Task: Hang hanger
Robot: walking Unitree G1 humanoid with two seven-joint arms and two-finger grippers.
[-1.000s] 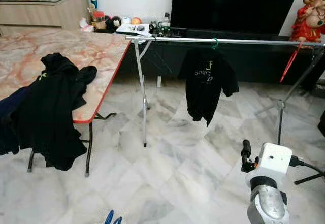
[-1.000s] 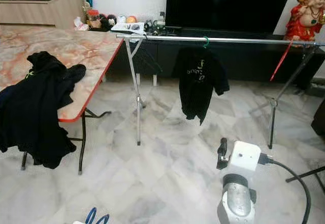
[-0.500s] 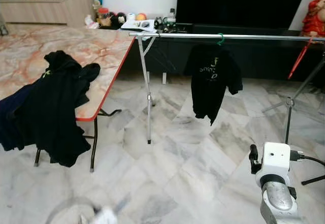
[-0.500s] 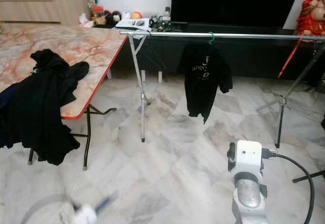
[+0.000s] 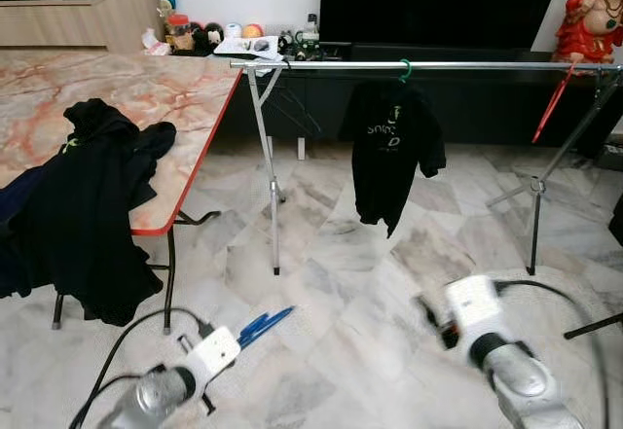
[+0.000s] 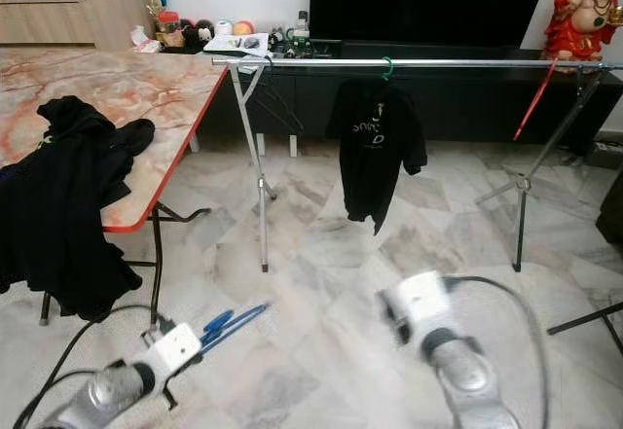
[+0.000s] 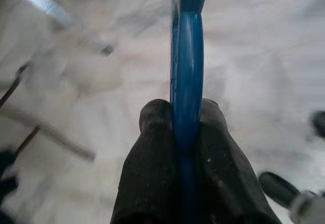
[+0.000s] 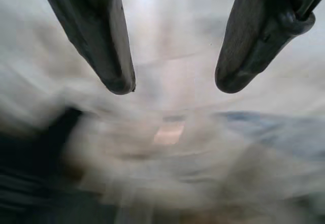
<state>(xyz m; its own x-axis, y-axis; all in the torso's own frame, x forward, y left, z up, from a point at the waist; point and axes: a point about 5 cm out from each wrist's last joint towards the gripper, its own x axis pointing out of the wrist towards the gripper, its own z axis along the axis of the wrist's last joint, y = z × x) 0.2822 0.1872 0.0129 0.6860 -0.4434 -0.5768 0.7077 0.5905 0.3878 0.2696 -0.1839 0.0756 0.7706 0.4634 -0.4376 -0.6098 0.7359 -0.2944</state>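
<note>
Low at the near left, a blue hanger [image 7: 187,56] of smooth, thin plastic is clamped edge-on in the left pincer [image 7: 185,113], ready for carrying to the rail [image 5: 428,64], a bare metal bar far ahead where a black shirt [image 5: 391,152] hangs. The right pincer [image 8: 170,87] is held open, empty, over glossy marble floor [image 5: 331,312].

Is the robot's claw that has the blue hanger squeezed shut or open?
Shut. The left claw has both black fingers pressed against the blue hanger, which sticks out between them.
</note>
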